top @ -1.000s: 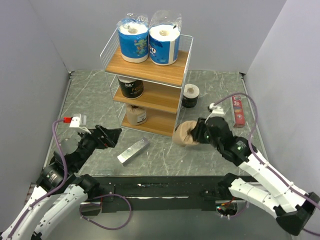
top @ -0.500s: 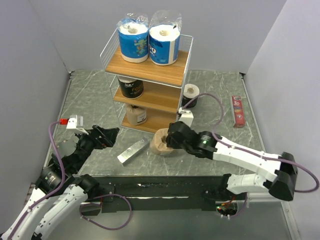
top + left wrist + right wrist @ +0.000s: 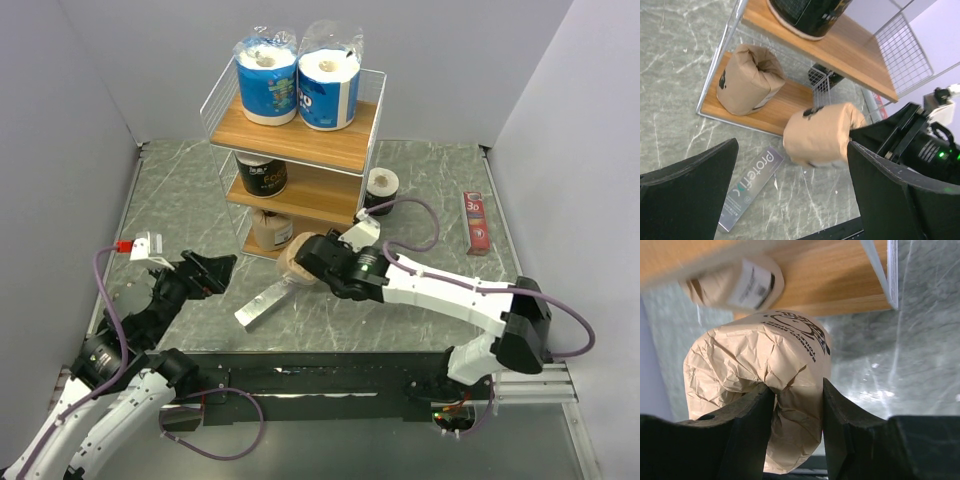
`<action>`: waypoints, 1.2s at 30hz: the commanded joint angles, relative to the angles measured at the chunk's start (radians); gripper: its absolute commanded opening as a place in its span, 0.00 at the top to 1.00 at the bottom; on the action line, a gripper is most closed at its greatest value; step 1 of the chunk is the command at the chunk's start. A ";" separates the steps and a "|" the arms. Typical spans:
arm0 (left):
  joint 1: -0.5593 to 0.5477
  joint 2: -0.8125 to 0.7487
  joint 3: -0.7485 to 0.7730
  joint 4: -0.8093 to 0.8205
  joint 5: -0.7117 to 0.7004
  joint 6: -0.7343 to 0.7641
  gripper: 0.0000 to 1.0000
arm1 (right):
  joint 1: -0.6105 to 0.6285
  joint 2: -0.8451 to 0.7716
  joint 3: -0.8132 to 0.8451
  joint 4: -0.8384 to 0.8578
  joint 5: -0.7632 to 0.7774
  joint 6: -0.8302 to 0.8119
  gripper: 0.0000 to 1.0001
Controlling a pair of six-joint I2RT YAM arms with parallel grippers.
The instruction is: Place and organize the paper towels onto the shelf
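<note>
My right gripper [image 3: 310, 258] is shut on a brown paper roll [image 3: 293, 263], holding it just in front of the shelf's [image 3: 300, 140] bottom board; it also shows in the right wrist view [image 3: 765, 375] and the left wrist view [image 3: 820, 135]. Another brown roll [image 3: 270, 230] lies on the bottom board. One black roll [image 3: 262, 175] sits on the middle board, another black roll [image 3: 381, 190] stands on the table right of the shelf. Two blue rolls [image 3: 267, 80] stand on top. My left gripper [image 3: 222, 268] is open and empty, left of the shelf.
A flat silver bar [image 3: 266, 302] lies on the table just below the held roll. A slim red box [image 3: 475, 222] lies at the right. Grey walls close in both sides.
My right arm has carried the brown roll leftward from the table's right middle to the front of the shelf's bottom board. The left arm has barely moved.
</note>
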 commanded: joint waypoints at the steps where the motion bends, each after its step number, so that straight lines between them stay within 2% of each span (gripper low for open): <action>1: 0.003 0.040 -0.008 0.003 0.009 -0.041 0.03 | 0.004 0.059 0.125 -0.153 0.121 0.304 0.53; 3: 0.003 0.055 0.006 -0.014 -0.021 -0.050 0.03 | 0.010 0.105 0.157 -0.169 0.137 0.382 0.53; 6: 0.004 0.039 0.003 -0.011 -0.014 -0.050 0.03 | 0.015 0.174 0.232 -0.300 0.158 0.548 0.53; 11: 0.003 -0.009 -0.003 -0.013 -0.040 -0.058 0.04 | 0.045 0.302 0.381 -0.617 0.192 0.840 0.53; 12: 0.003 -0.014 -0.003 -0.014 -0.043 -0.061 0.04 | 0.047 0.319 0.422 -0.646 0.195 0.913 0.53; 17: 0.002 -0.049 0.002 -0.028 -0.075 -0.067 0.03 | 0.055 0.388 0.455 -0.696 0.213 1.045 0.52; 28: 0.002 -0.121 0.002 -0.040 -0.118 -0.082 0.03 | 0.036 0.423 0.452 -0.701 0.305 1.118 0.51; 36: -0.006 -0.141 0.002 -0.043 -0.129 -0.085 0.04 | 0.006 0.452 0.466 -0.615 0.322 1.026 0.51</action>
